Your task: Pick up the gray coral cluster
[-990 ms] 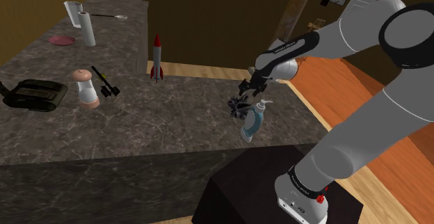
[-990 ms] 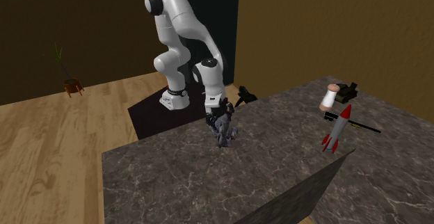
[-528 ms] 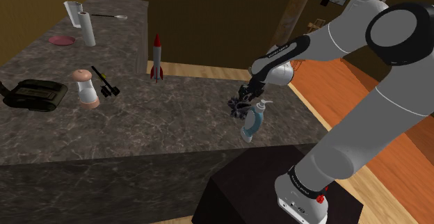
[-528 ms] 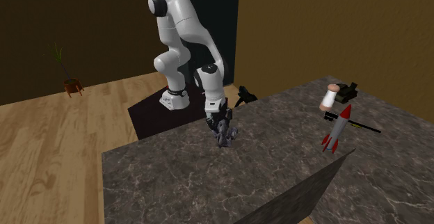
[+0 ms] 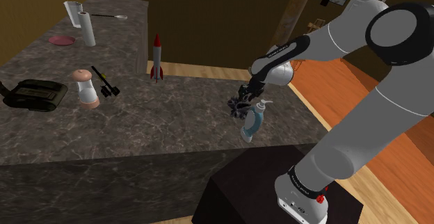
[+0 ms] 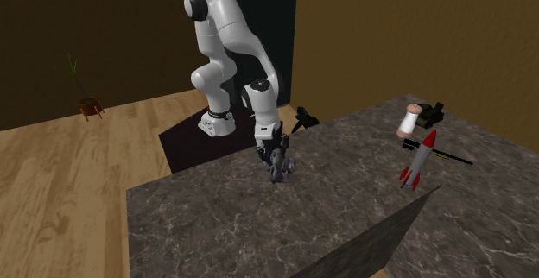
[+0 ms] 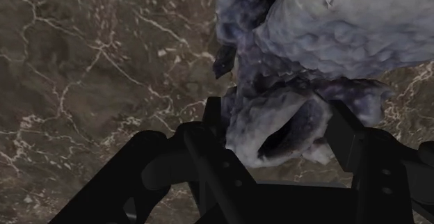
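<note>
The coral [image 5: 238, 106] sits near the counter's [image 5: 160, 118] stand-side edge, just beside a bottle [image 5: 252, 122]. The gripper [image 7: 278, 125], narrow, appears to clasp one lobe. Best to confirm a firm squeeze, then lift straight up, clear of the bottle.

You're working on a dark veined counter [image 5: 160, 118]. Near its edge by the stand sits the coral [image 5: 238, 105], with a pale blue bottle [image 5: 252, 122] just beside it. Further along you'll see an upright rocket [image 5: 157, 57], a pink-topped grinder [image 5: 87, 89], a black tool [image 5: 106, 82] and a dark bag [image 5: 33, 94]. At the far end stand a white roll [image 5: 87, 28], a pink plate [image 5: 62, 40] and a jug [image 5: 72, 12].
</note>
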Robot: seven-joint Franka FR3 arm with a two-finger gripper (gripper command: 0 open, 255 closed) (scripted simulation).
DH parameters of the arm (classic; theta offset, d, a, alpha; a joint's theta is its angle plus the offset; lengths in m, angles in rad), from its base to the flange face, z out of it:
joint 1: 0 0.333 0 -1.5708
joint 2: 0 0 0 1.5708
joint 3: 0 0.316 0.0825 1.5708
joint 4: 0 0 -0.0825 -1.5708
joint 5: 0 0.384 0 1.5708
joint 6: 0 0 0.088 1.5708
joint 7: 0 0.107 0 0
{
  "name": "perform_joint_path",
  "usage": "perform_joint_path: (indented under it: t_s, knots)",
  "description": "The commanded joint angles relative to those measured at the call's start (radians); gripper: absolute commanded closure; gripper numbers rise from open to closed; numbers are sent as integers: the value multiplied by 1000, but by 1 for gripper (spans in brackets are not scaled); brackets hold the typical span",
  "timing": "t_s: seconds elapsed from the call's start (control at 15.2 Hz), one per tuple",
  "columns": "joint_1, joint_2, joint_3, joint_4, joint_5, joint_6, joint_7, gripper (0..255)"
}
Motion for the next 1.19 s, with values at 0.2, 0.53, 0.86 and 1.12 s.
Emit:
perform_joint_path:
  t_s: [0.2, 0.53, 0.86, 1.12]
  knots:
    - [-6, -36, -4, 5, -44, -41, 32, 255]
    - [-18, -103, -1, 17, -108, -114, 84, 255]
    - [-30, -162, 7, 36, -153, -188, 122, 255]
    - [-35, -185, 11, 46, -168, -221, 135, 255]
